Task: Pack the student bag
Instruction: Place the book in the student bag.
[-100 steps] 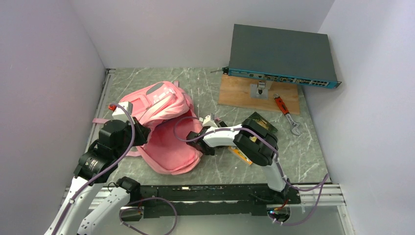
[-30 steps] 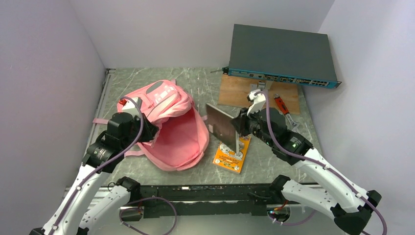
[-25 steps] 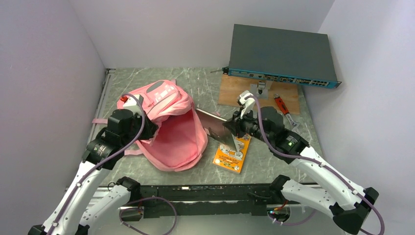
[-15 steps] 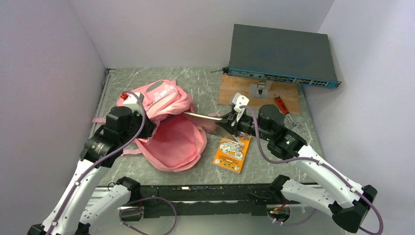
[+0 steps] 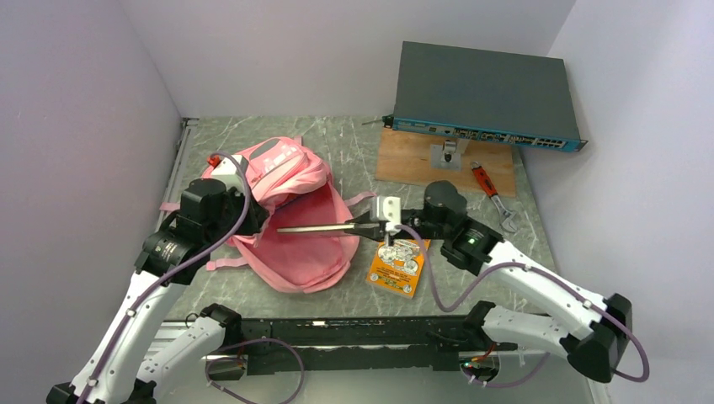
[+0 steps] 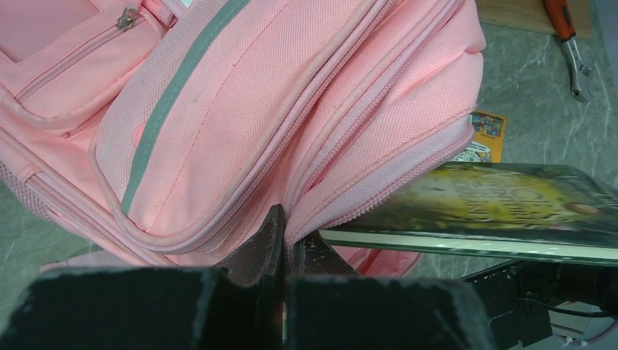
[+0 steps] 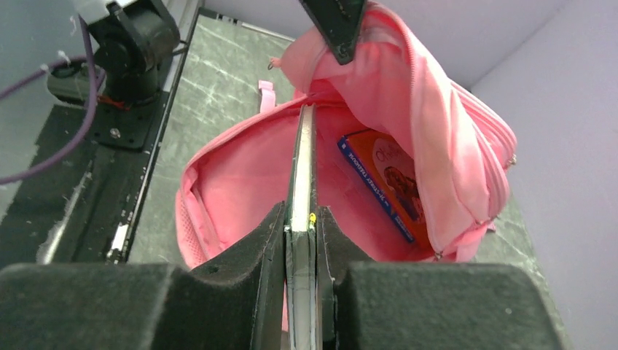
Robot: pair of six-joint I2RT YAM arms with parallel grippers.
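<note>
Note the student bag lying open at centre-left of the top view. The left pincer is pressed onto its opening rim. The right pincer pinches a book that reaches into the mouth.

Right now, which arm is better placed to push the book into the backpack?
Right: the right gripper clamps the book, aimed into the open pink backpack; the left gripper pinches its rim.

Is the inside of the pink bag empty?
No, the right wrist view shows an orange book with a blue edge lying inside the student bag.
</note>
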